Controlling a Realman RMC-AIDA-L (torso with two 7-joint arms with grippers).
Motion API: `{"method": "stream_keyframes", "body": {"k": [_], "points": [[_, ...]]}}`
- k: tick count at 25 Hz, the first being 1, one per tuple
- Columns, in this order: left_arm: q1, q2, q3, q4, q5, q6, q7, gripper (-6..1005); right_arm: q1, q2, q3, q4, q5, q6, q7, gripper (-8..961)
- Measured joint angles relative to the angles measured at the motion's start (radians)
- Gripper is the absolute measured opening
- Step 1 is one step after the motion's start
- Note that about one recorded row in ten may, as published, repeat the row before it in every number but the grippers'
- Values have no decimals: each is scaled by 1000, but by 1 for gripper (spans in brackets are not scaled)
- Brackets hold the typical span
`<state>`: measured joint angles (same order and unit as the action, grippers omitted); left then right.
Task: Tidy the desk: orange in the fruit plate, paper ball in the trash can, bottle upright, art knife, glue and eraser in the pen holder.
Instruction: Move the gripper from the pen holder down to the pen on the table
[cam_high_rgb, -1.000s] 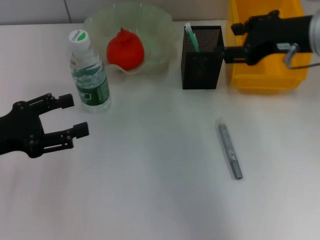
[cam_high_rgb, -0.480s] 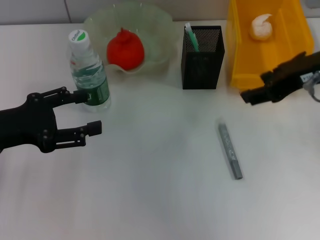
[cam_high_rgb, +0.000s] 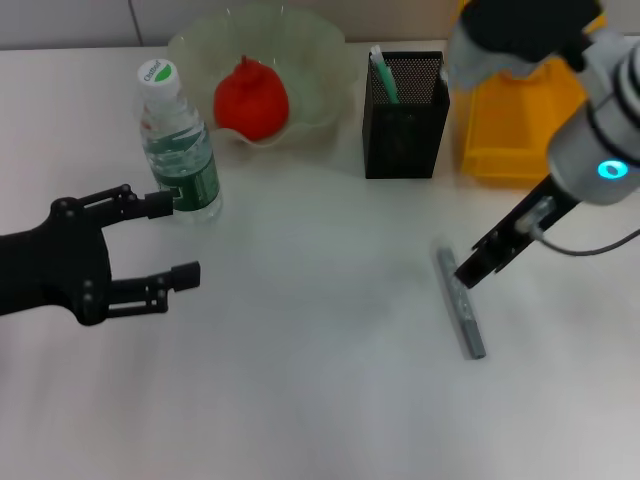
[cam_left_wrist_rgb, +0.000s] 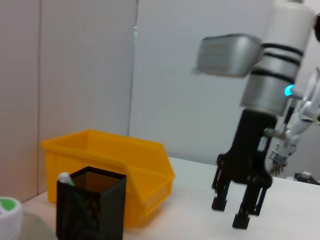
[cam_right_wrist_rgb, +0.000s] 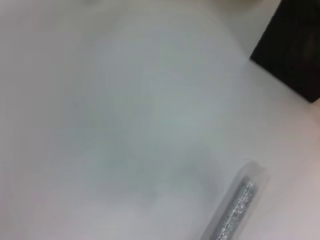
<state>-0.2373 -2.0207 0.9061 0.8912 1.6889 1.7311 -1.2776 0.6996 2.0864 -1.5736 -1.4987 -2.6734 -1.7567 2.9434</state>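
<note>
The grey art knife (cam_high_rgb: 461, 301) lies flat on the white desk, right of centre; it also shows in the right wrist view (cam_right_wrist_rgb: 234, 214). My right gripper (cam_high_rgb: 468, 274) hangs just above the knife's far end, and the left wrist view shows its fingers (cam_left_wrist_rgb: 241, 219) apart and empty. My left gripper (cam_high_rgb: 172, 238) is open and empty, just in front of the upright water bottle (cam_high_rgb: 178, 148). The orange (cam_high_rgb: 250, 98) sits in the glass fruit plate (cam_high_rgb: 320, 60). The black mesh pen holder (cam_high_rgb: 403, 118) holds a green-and-white stick (cam_high_rgb: 382, 76). The paper ball and eraser are not visible.
The yellow bin (cam_high_rgb: 515, 125) stands at the back right beside the pen holder, partly covered by my right arm. It shows with the pen holder (cam_left_wrist_rgb: 90, 207) in the left wrist view (cam_left_wrist_rgb: 117, 157). The pen holder's corner (cam_right_wrist_rgb: 295, 60) is near the knife.
My right arm has swung from over the yellow bin down toward me and now hangs over the knife. My left gripper has shifted only slightly by the bottle.
</note>
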Motion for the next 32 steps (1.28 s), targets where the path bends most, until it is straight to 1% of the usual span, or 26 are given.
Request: {"method": "stream_keyframes", "body": {"k": [2,3,4,7,9,13,22,26,28,32], "points": [[1,0,0,-4,0,4,12,847,22,3,-14,57,-1,17,10,619],[1,3,-2,-34,0,21,54,847,35,5,-15,106,-1,32,12,619],[-1,5,-4,-45,0,24,65,847,35,5,-15,106,-1,32,12,619],[-4,11,-5,-63,0,30,81,847,46,6,-13,167,-2,68,14,619],[-6,19,-5,-82,0,40,97,847,49,6,-10,204,-3,94,14,618],[-5,20,-5,-86,0,39,98,847,52,6,-9,256,-18,138,14,609],[-8,15,-6,-96,0,33,98,847,65,5,-26,327,-24,237,14,571],[-8,14,-6,-98,0,31,98,847,85,4,-46,375,-20,271,14,553],[-8,14,-6,-98,0,28,98,847,102,5,-72,409,-19,294,14,545],[-8,14,-6,-98,0,26,98,847,111,5,-91,423,-16,310,14,527]]}}
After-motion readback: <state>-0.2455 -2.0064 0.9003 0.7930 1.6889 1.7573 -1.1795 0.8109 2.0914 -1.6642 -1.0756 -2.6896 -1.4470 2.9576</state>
